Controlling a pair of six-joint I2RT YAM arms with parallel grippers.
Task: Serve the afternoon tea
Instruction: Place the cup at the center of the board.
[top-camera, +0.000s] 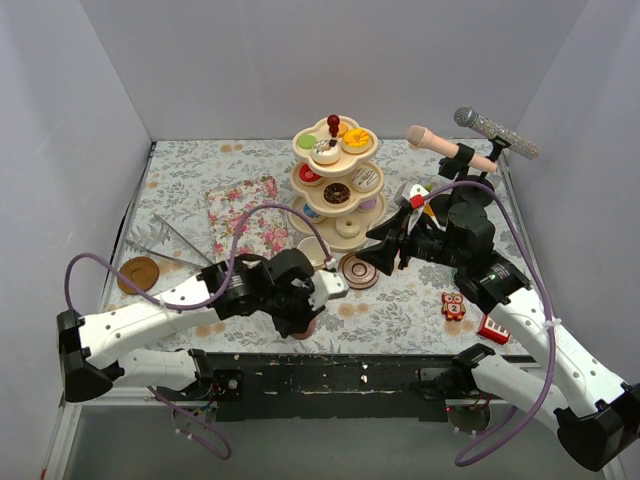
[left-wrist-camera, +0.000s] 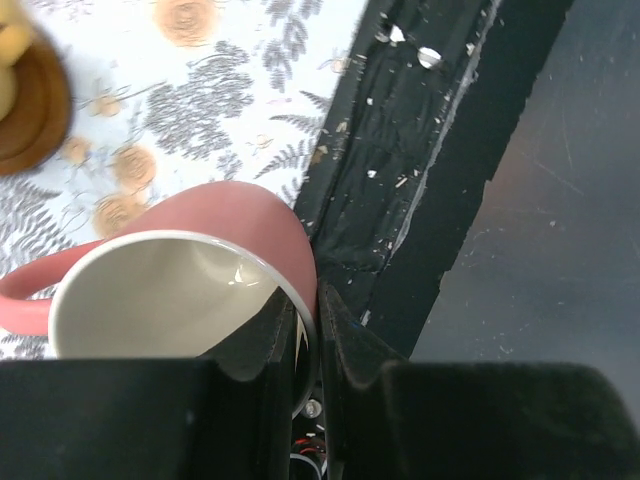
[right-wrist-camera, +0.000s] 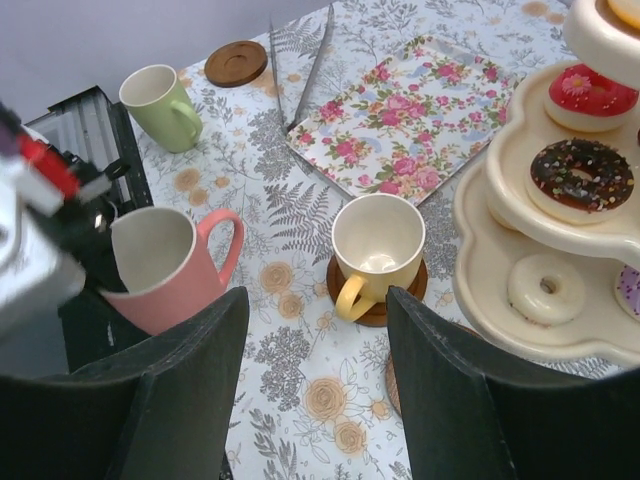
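Left wrist view: left pincer (left-wrist-camera: 305, 325) clamps pink cup (left-wrist-camera: 235, 215) by the rim; one finger inside, one outside. Right pincer (right-wrist-camera: 315, 400) gapes empty; yellow cup (right-wrist-camera: 378, 235) ahead on saucer (right-wrist-camera: 400, 308).

A: Layout from the top view, stand (top-camera: 337, 180) as centre?
B: Donuts (right-wrist-camera: 582, 172) on its tiers. Tray (top-camera: 247, 215) at 9. Left saucer (top-camera: 138, 273) at 8, tongs (top-camera: 175, 240) between those two.
A: Cups?
B: Seated cup (right-wrist-camera: 375, 240) on its saucer (right-wrist-camera: 378, 300), just beside the stand at 7. Bare saucer (top-camera: 358, 270) at 6. Near-edge cup (left-wrist-camera: 180, 290) farther out at 7, third cup (right-wrist-camera: 160, 105) to its 9.
A: Right side?
B: Microphones (top-camera: 450, 148) at 2, blocks (top-camera: 453, 305) at 4.
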